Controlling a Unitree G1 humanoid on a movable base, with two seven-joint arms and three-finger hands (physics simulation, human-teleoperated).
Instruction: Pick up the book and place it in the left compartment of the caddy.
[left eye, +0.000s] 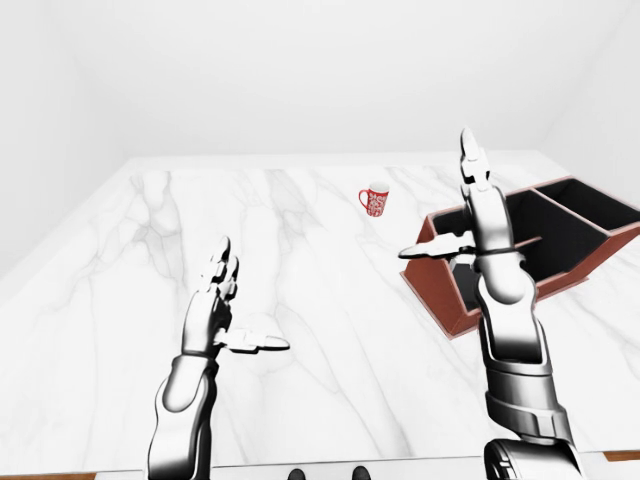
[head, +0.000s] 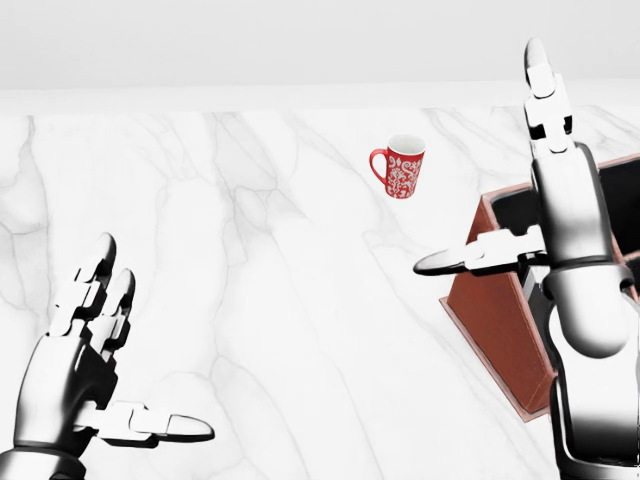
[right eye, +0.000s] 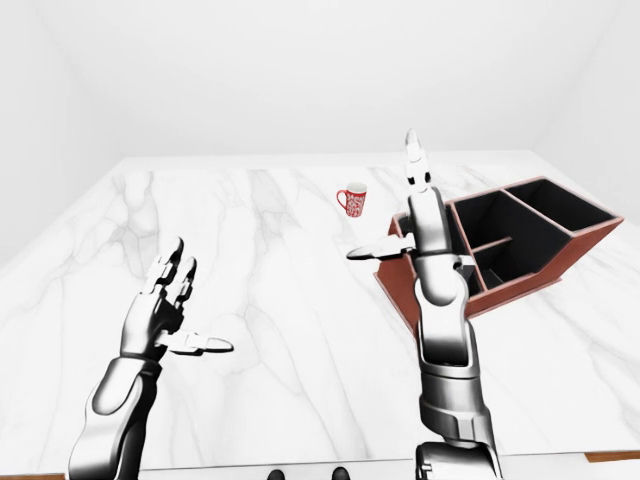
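Observation:
The book shows in part inside the caddy. The caddy (right eye: 560, 258) is a red-brown box with dark compartments, lying on the white marble table (left eye: 300, 230) at the right of the eye views. My right hand (left eye: 440, 200) is open and empty, fingers pointing up and thumb out to the left. It stands before the caddy's left end and hides part of it. My left hand (left eye: 250, 300) is open and empty at the lower left, above bare table, far from the caddy.
A red patterned mug (head: 401, 166) stands upright on the table, up and left of the caddy. The table's near edge runs along the bottom of the eye views. White walls rise beyond the far edge.

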